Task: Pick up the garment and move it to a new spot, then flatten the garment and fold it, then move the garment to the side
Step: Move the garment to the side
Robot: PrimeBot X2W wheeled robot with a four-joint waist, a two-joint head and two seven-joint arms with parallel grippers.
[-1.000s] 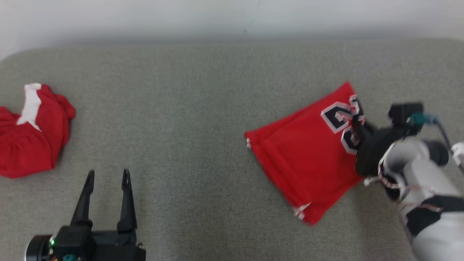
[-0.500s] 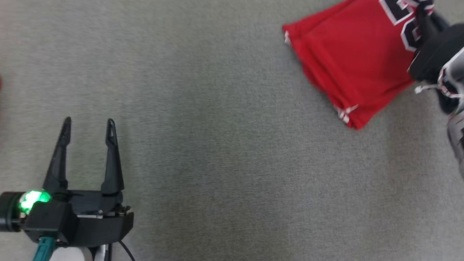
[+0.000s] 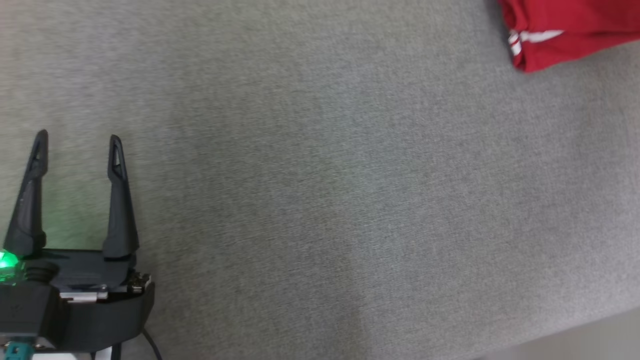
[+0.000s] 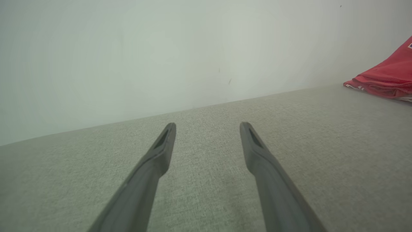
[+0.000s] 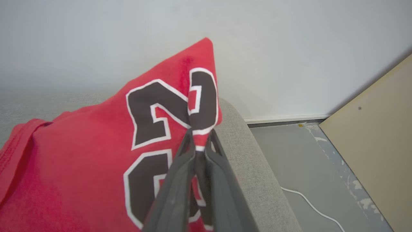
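A plain pale wall backs a tabletop covered in grey woven fabric. At the far left of the head view, the left hand hovers low over the cloth with its two dark fingers spread wide and nothing between them. It plays no part in the work just now. The middle of the tabletop is bare.

Towards the right lies the garment, a red jersey with black, white-edged numbers, folded into a compact stack of layers. In the head view only its striped lower corner shows at the top right. The right hand is pinched tight on a fold of the jersey at the printed numbers. That edge is lifted, while the rest appears to trail on the tabletop. The grip sits close to the rounded right edge of the tabletop. Beyond it are a grey floor, a white cable and a leaning tan board.

With the jersey already folded, this looks like the last step, moving it to the side. The next move probably calls for lowering the pinched edge flat, keeping the stack fully on the tabletop, away from the drop, then opening the fingers without pulling the layers apart.
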